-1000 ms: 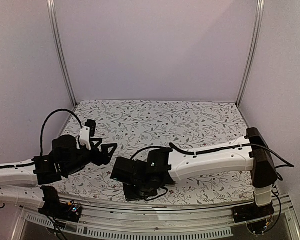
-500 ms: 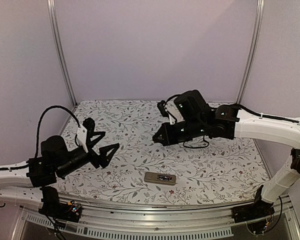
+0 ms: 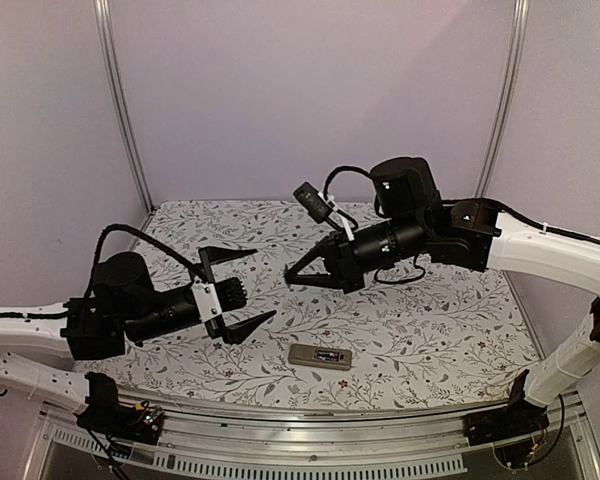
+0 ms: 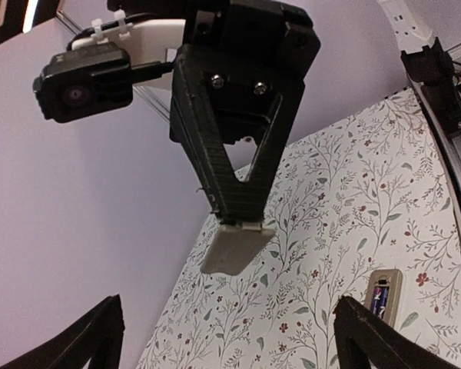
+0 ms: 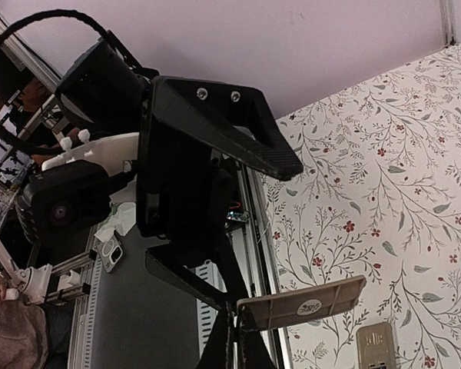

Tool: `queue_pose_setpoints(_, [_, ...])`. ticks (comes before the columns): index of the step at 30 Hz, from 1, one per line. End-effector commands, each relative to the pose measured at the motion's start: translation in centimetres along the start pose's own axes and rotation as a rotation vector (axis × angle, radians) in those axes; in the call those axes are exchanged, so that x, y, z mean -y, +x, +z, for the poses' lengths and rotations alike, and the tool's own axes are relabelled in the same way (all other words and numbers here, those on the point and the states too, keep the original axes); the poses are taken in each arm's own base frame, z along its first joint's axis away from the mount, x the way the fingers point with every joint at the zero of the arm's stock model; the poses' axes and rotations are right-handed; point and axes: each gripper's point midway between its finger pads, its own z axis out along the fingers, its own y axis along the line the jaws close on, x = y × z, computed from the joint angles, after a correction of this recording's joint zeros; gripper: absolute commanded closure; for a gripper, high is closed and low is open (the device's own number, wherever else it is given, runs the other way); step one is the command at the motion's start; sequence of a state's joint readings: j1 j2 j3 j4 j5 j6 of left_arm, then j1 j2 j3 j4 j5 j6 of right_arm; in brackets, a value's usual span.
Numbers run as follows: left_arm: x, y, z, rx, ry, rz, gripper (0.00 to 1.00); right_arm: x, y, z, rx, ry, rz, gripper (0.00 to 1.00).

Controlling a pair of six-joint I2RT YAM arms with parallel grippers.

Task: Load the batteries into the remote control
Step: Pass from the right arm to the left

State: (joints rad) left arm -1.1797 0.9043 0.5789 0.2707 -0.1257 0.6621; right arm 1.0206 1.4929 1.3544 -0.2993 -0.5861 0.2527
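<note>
Right gripper (image 3: pixel 292 277) is hanging above the tabletop (image 3: pixel 440 330), jaws pressing together on a small flat grey cover piece (image 4: pixel 234 247). It's pinching the piece by one edge, so most of the plate is sticking out free. Left gripper (image 3: pixel 263 282) is pointing straight at it, jaws spread wide, carrying nothing. Going by how the two are facing, it's probably lining up to take or steady the cover. Remote control (image 3: pixel 320 356) is lying flat near the front edge, back side up, below and between both grippers, neither touching it. Left wrist view is showing the recess open with the batteries (image 4: pixel 379 297) sitting inside: one dark cell is showing clearly, the second is too small to tell. Loading is looking done, with only the cover waiting to go on.
</note>
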Motion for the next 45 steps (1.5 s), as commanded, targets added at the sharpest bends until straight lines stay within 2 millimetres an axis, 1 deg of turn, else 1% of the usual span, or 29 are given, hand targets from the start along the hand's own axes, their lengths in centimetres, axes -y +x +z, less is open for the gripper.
queue_pose_setpoints(1, [0.5,-1.2,1.5,0.032,0.050,0.173,0.06,-3.1,0.0,-0.8,0.005,-0.156,-0.091,1.00])
queue_pose_setpoints(4, [0.0,-2.3,1.9,0.085,0.037,0.167,0.08,-3.3,0.2,-0.7,0.009,-0.186,-0.085,1.00])
queue_pose_setpoints(5, [-0.2,-2.3,2.0,0.091,0.038,0.159,0.10,-3.4,0.2,-0.7,0.014,-0.192,-0.086,1.00])
queue_pose_setpoints(7, [0.1,-2.3,2.2,0.103,0.061,0.152,0.13,-3.6,0.1,-0.7,0.032,-0.208,-0.092,1.00])
queue_pose_setpoints(9, [0.2,-2.3,2.4,0.108,0.061,0.150,0.18,-3.8,0.0,-0.7,0.040,-0.217,-0.082,1.00])
queue_pose_setpoints(12, [-0.2,-2.9,2.5,0.137,0.036,0.140,0.29,-3.7,-0.1,-0.6,0.043,-0.219,-0.076,1.00])
queue_pose_setpoints(17, [0.6,-2.2,3.2,0.126,0.059,0.137,0.39,-3.7,-0.4,-0.5,0.053,-0.218,-0.070,1.00])
queue_pose_setpoints(21, [0.3,-2.3,3.1,0.128,0.046,0.139,0.51,-3.5,-0.2,-0.4,0.051,-0.214,-0.061,1.00])
queue_pose_setpoints(27, [0.1,-2.2,2.9,0.123,0.036,0.137,0.60,-3.5,-0.3,-0.3,0.053,-0.212,-0.062,1.00])
queue_pose_setpoints(32, [-0.1,-2.0,2.8,0.114,0.025,0.136,0.65,-3.3,-0.3,-0.5,0.058,-0.200,-0.063,1.00])
queue_pose_setpoints(36, [-0.2,-2.4,2.8,0.126,0.025,0.132,0.68,-3.3,-0.2,-0.4,0.056,-0.197,-0.059,1.00])
queue_pose_setpoints(45, [0.0,-2.7,2.4,0.133,0.050,0.125,0.65,-2.6,0.0,-0.5,0.058,-0.154,-0.048,1.00])
